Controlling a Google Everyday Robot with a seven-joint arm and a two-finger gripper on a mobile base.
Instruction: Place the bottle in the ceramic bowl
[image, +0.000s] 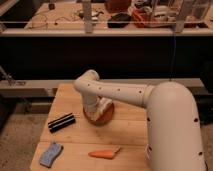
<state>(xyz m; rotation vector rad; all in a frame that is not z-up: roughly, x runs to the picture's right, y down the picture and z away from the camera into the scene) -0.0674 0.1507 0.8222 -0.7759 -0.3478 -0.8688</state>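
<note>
The ceramic bowl (101, 117) is small, round and orange-brown, and sits in the middle of the wooden table (125, 137). My white arm (120, 94) reaches in from the right and bends down over it. My gripper (99, 107) is at the end of the arm, down in or just above the bowl, mostly hidden by the wrist. Something pale shows at the bowl's rim by the gripper; I cannot tell whether it is the bottle. No bottle shows clearly anywhere else.
A black ribbed bar (61, 122) lies left of the bowl. A blue sponge-like piece (50, 153) lies at the front left corner. An orange carrot (103, 154) lies near the front edge. A cluttered bench (115, 20) stands behind a dark gap.
</note>
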